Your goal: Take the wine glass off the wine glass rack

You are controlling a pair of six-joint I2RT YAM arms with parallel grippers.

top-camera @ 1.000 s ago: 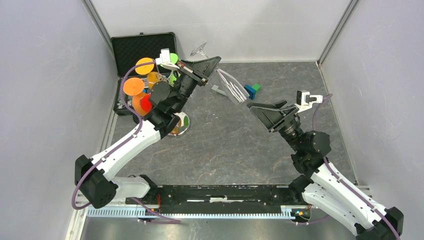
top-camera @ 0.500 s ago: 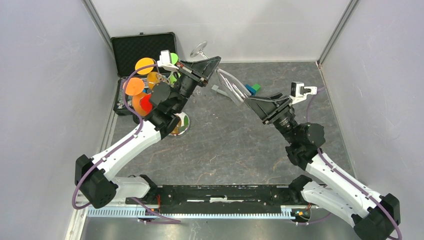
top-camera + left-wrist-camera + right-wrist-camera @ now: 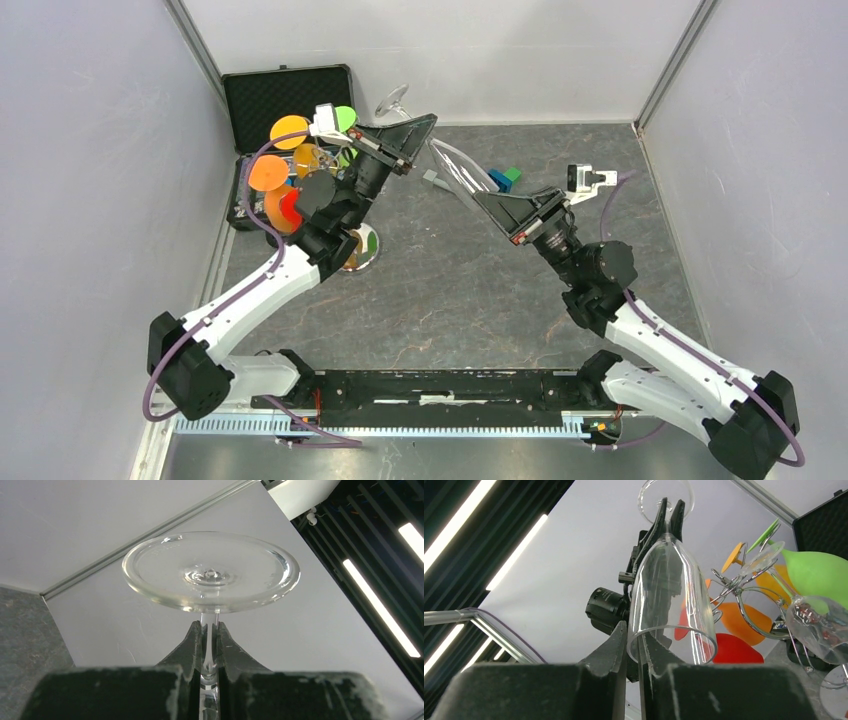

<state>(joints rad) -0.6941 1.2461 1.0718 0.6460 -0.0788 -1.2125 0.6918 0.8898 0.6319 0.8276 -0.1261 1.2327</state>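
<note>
- Looking down from the top camera, I see the wine glass [image 3: 462, 172] held in the air over the tabletop [image 3: 450, 290]. It is apart from the wine glass rack [image 3: 366, 250], which stands partly hidden by my left arm [image 3: 255, 295], near the black case [image 3: 285, 90]. The lift-off itself looks done to me.
- The glass lies tilted between the two arms, with its foot toward the back wall and its mouth toward my right arm [image 3: 650, 340].
- In the left wrist view, the left jaws are clamped on the stem just below the foot, and the round foot fills the frame above them.
- In the right wrist view, the right jaws are pinched on the rim of the bowl, with the glass wall between the two fingers. The left jaws show at the far end, on the stem.
- The rack sits off to the right here, carrying the coloured glasses [image 3: 819, 572] and not touching this one.
- As I judge it, what is left is for one arm to release and the other to set the glass down. With two grips on thin glass, I would go gently.
</note>
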